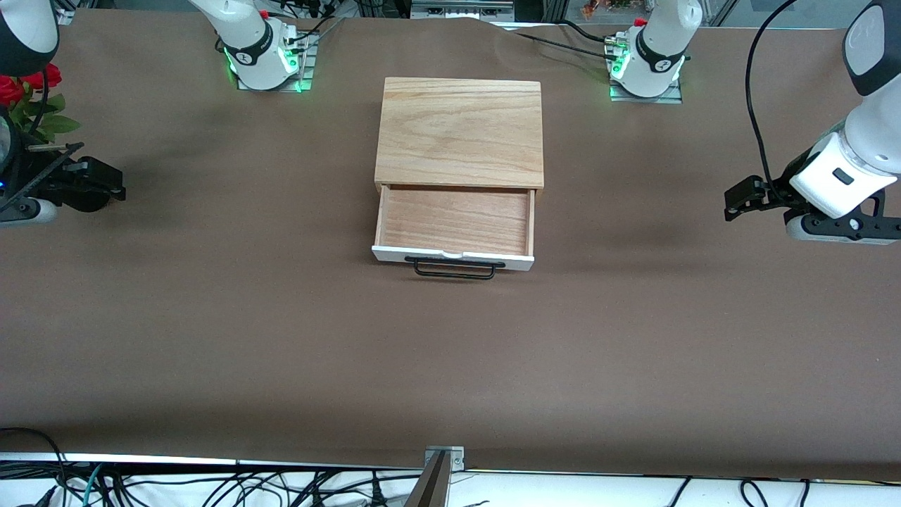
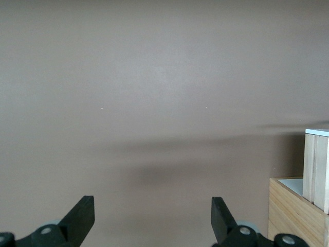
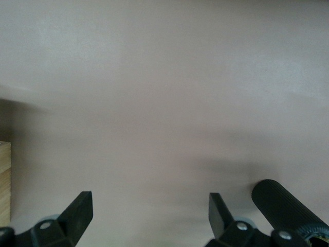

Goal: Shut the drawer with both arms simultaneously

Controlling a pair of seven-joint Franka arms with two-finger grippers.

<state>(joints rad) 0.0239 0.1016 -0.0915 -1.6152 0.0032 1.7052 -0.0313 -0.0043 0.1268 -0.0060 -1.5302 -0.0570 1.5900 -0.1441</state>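
A small light-wood box (image 1: 461, 130) sits on the brown table (image 1: 450, 352) midway between the two ends and close to the edge where the robots' bases stand, its drawer (image 1: 455, 229) pulled out toward the front camera. The drawer's bare wooden floor is exposed, and its white front panel (image 1: 452, 258) with a black wire bar handle (image 1: 454, 270) faces the camera's edge of the table. Neither arm touches it. The left gripper (image 1: 739, 201) hangs over the table at the left arm's end, well apart from the box, its fingers (image 2: 79, 216) spread wide with nothing between them; the left wrist view catches a corner of the box (image 2: 295, 211) and the drawer's side (image 2: 317, 167) against the brown surface. The right gripper (image 1: 105, 184) hangs over the right arm's end of the table, likewise well clear of the box, its fingers (image 3: 78, 211) held apart and empty; a ridged black cylinder (image 3: 285, 208) shows just beside one fingertip in the right wrist view. A bunch of red flowers (image 1: 24, 88) with green leaves stands at the corner of the table by the right arm's end.
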